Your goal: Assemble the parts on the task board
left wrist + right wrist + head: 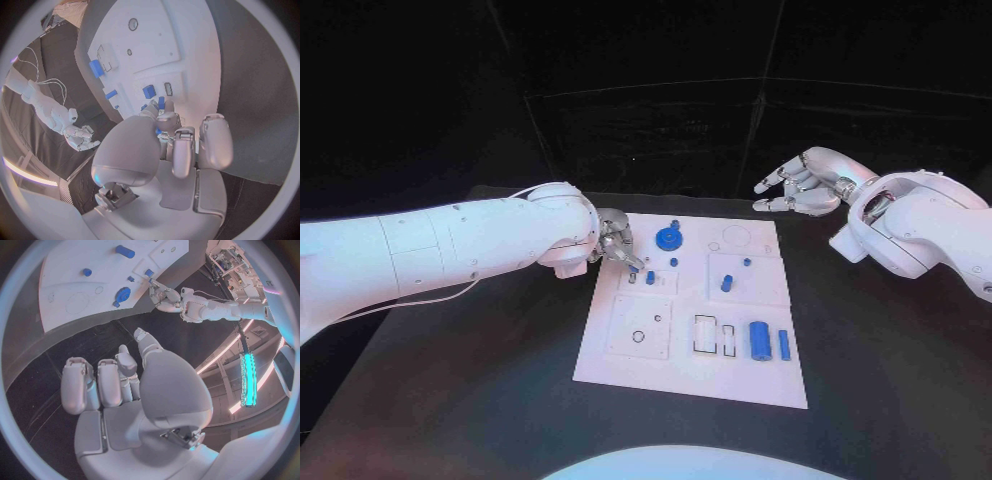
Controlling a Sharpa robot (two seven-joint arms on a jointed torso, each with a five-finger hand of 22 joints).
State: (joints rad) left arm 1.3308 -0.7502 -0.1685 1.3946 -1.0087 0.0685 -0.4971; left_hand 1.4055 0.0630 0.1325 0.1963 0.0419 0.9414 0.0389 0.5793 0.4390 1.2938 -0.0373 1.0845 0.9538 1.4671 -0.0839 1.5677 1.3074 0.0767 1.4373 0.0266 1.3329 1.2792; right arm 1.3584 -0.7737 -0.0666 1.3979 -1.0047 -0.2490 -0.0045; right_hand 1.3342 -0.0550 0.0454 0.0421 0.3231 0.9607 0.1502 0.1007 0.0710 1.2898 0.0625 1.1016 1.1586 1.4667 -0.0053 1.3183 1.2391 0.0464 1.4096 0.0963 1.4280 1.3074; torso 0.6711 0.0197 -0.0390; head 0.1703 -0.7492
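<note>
The white task board [625, 365] lies in the middle of the black table. On it are a blue gear [671, 238], several blue pegs [726, 283], a blue cylinder [760, 340] and a thin blue bar [785, 345]. My left hand [617, 250] hovers over the board's upper left corner with its fingers curled in. In the left wrist view the left hand [178, 145] pinches a small blue part [158, 131] between thumb and fingertips, just above an empty slot, beside a blue peg [149, 91]. My right hand [798, 185] floats off the board at the back right, fingers apart and holding nothing.
Empty rectangular slots [707, 335] and round recesses [734, 236] mark the board. Bare black table surrounds it on all sides. In the right wrist view the board [69, 285], gear [122, 293] and left hand [164, 294] lie beyond my right hand [119, 385].
</note>
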